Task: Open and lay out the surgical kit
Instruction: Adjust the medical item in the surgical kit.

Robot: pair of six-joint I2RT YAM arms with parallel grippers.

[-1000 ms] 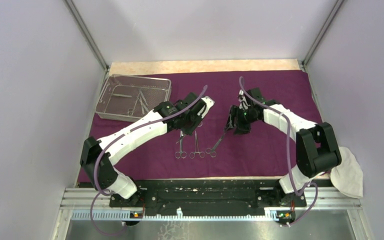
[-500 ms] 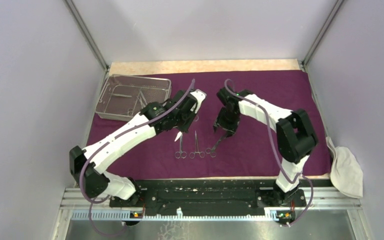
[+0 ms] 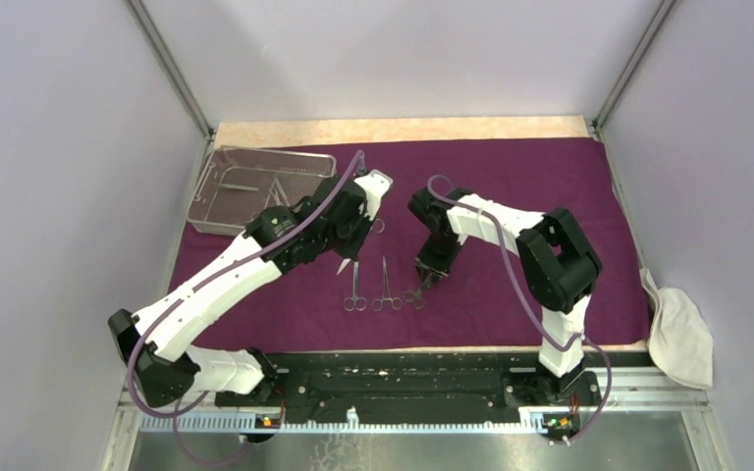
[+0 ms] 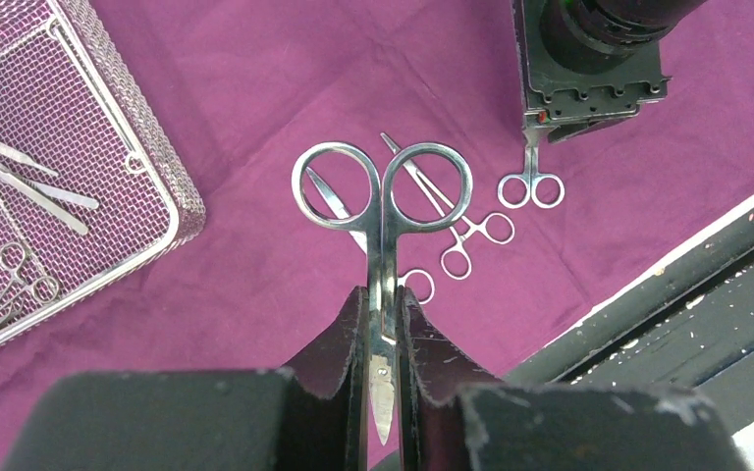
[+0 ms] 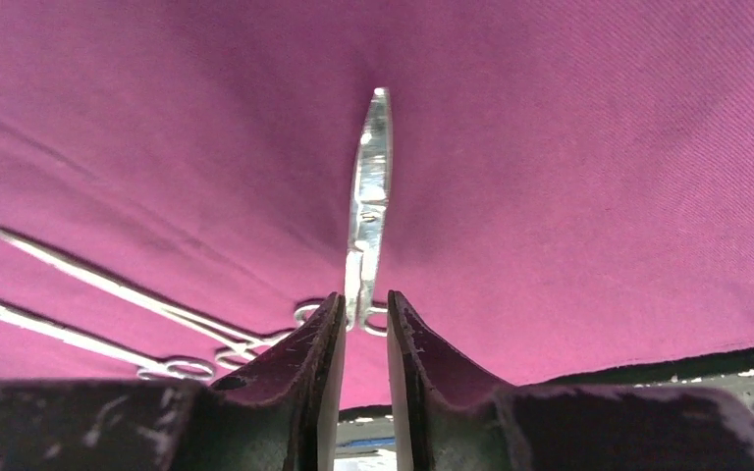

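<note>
Near the purple wrap's (image 3: 530,196) near edge lie a pair of scissors and a forceps (image 3: 355,289). The right gripper (image 5: 363,319) sits almost shut round another pair of scissors (held or not, I cannot tell). The left gripper (image 4: 381,324) pinches scissors (image 4: 383,196). Lay them flat beside the row, not on top. The mesh tray (image 3: 265,150) sits at the far left corner.

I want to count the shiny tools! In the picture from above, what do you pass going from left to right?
wire-mesh tray → scissors in the left gripper → second scissors → clamp → third scissors → white cloth
</note>
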